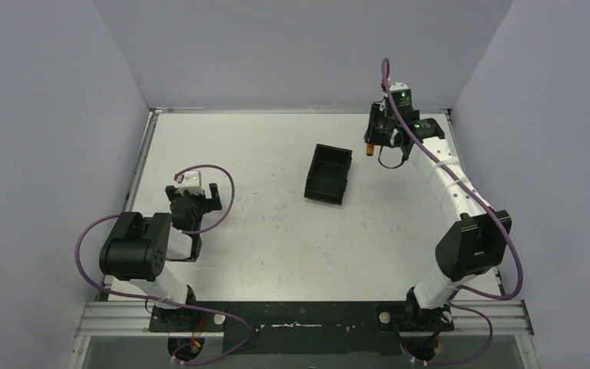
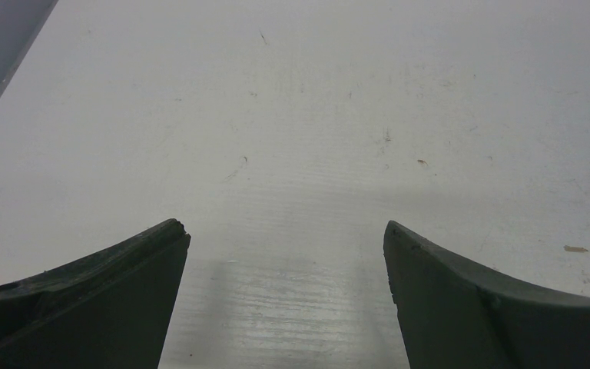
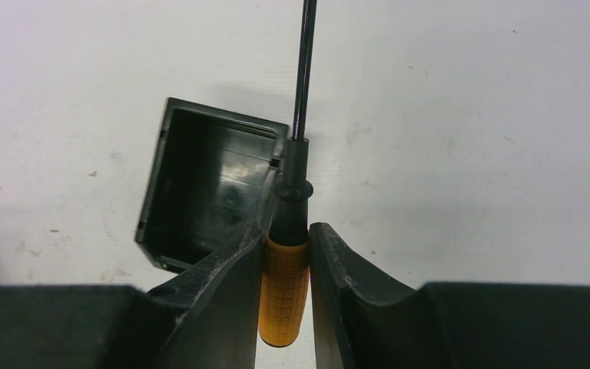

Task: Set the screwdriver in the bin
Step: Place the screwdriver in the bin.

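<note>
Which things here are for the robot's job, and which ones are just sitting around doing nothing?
For the job:
- screwdriver, orange handle pinched in the right gripper
- bin, black, open on top, standing on the table

Just there:
- left gripper, open and holding nothing
- purple cables on the arms

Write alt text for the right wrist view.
The right gripper, jaws shut on the orange handle of the screwdriver, holds it with the thin dark shaft pointing away from the camera. The open-top black bin, nothing visible inside, sits on the white table just left of the shaft.
</note>
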`<state>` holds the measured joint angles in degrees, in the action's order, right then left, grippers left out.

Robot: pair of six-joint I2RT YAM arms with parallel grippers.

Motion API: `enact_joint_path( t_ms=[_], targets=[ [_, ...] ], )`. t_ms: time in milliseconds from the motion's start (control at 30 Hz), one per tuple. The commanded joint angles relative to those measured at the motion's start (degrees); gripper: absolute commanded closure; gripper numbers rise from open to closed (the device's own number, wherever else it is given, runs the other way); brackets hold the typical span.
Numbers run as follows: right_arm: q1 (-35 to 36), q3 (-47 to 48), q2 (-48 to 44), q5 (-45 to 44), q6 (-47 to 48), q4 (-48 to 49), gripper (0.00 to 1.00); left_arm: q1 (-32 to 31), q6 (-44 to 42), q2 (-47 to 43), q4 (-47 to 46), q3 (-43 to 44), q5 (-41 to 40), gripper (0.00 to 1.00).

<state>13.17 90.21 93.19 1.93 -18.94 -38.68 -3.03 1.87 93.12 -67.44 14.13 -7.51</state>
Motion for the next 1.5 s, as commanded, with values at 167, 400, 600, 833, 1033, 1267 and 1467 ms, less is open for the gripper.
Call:
enact_joint_path(
  t_ms=[167, 400, 600, 833, 1033, 1267, 1467],
  targets=[
    [8.8, 8.5, -0.1, -0.8, -0.1, 1.7, 0.94, -0.2, -0.1, -0.9, -2.0, 0.4, -0.5, 0.03],
    [11.9, 9.9, 2.8, -1.1, 1.8, 2.9, 0.94, -0.2, -0.1, -0.8, -2.0, 0.4, -0.5, 0.03],
    [14.1, 9.0, 6.6, -0.8, 6.4, 3.7, 0.93, -0.2, -0.1, -0.8, -2.0, 0.4, -0.5, 0.03],
    [14.8, 5.6, 10.4, -1.7, 11.0, 6.4, 0.91, -0.2, -0.1, -0.8, -2.0, 0.4, -0.5, 0.03],
    [14.8, 2.4, 12.8, -3.4, 12.5, 8.0, 0.91, -0.2, 0.0, -0.8, -2.0, 0.4, -0.5, 0.03],
    [14.8, -1.1, 14.0, -3.5, 12.4, 10.3, 0.90, -0.2, -0.1, -0.9, -1.9, 0.4, -0.5, 0.03],
    [14.9, -4.0, 14.7, -2.4, 11.7, 12.8, 0.88, -0.2, -0.1, -0.8, -2.0, 0.4, -0.5, 0.03]
  ],
)
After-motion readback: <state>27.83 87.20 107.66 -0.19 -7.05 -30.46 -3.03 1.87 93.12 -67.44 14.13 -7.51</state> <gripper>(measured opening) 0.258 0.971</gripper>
